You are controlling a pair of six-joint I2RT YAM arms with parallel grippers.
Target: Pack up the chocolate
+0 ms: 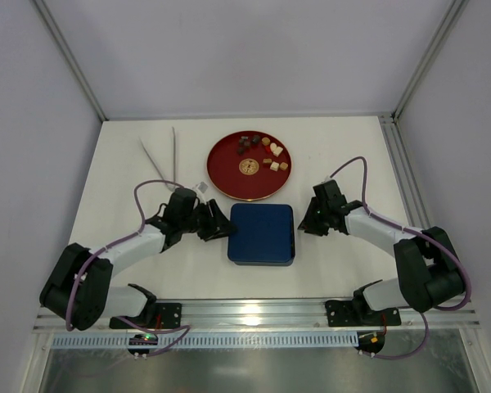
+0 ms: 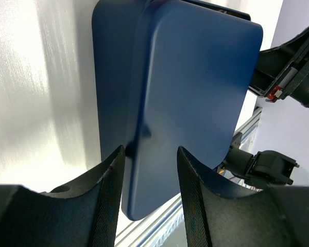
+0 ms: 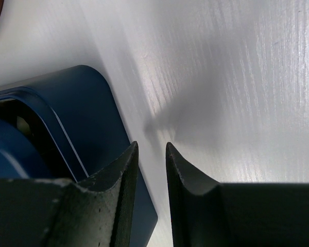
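Both arms bend inward, meeting near mid-frame of the top view. The left tool [image 1: 215, 223] has its fingers parted. The right tool [image 1: 304, 219] shows only a narrow gap.

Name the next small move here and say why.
Probably close the left claw on the edge of the navy lid and lift it off. The lid is only partly on, the open claw sits at its left edge, and the chocolates lie unpacked on the red plate.
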